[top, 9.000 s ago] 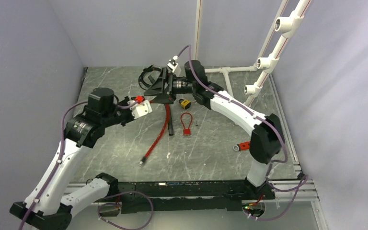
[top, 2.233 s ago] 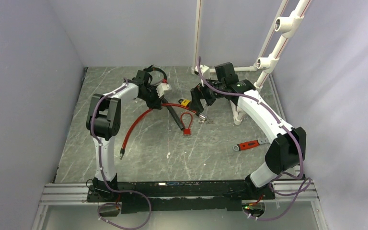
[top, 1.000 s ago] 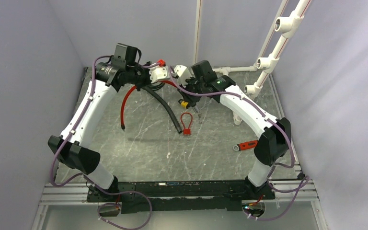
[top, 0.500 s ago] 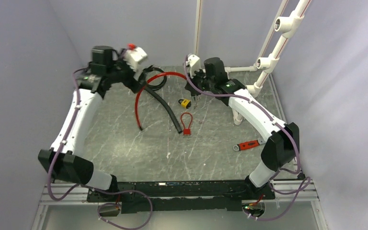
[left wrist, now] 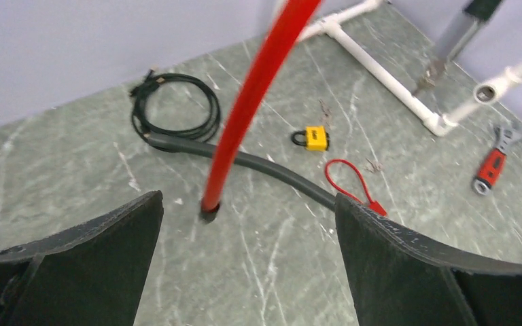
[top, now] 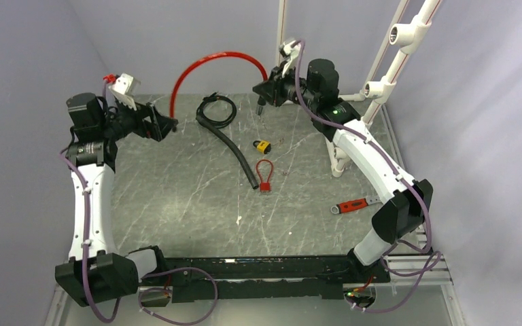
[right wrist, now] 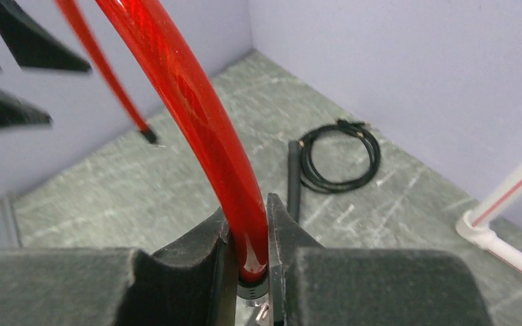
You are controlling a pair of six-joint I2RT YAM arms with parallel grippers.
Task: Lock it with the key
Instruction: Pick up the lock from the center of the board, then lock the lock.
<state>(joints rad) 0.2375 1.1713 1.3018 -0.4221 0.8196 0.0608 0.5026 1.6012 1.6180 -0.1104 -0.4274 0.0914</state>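
Note:
A yellow padlock (top: pixel 263 145) (left wrist: pixel 316 138) lies on the stone table top (top: pixel 177 197). Small metal keys (left wrist: pixel 324 109) lie just behind it. My right gripper (top: pixel 263 90) (right wrist: pixel 248 210), raised at the back, is shut on one end of a thick red cable (top: pixel 217 56) (right wrist: pixel 197 115). A small metal piece (left wrist: pixel 433 70) dangles under that grip. The cable arcs over to the left, and its free end (top: pixel 172 113) (left wrist: pixel 209 209) hangs in front of my left gripper (top: pixel 170 123) (left wrist: pixel 248 200). That gripper stands wide open and holds nothing.
A black hose (top: pixel 234 149) and a coiled black cord (top: pixel 217 109) lie at the back. A thin red loop tag (top: pixel 265 173) is near the padlock. A red-handled wrench (top: pixel 350 205) lies right. A white pipe frame (top: pixel 380 87) stands at the back right.
My left gripper has opened, let go of the red cable and swung left. The right arm has lifted its cable end up toward the back wall.

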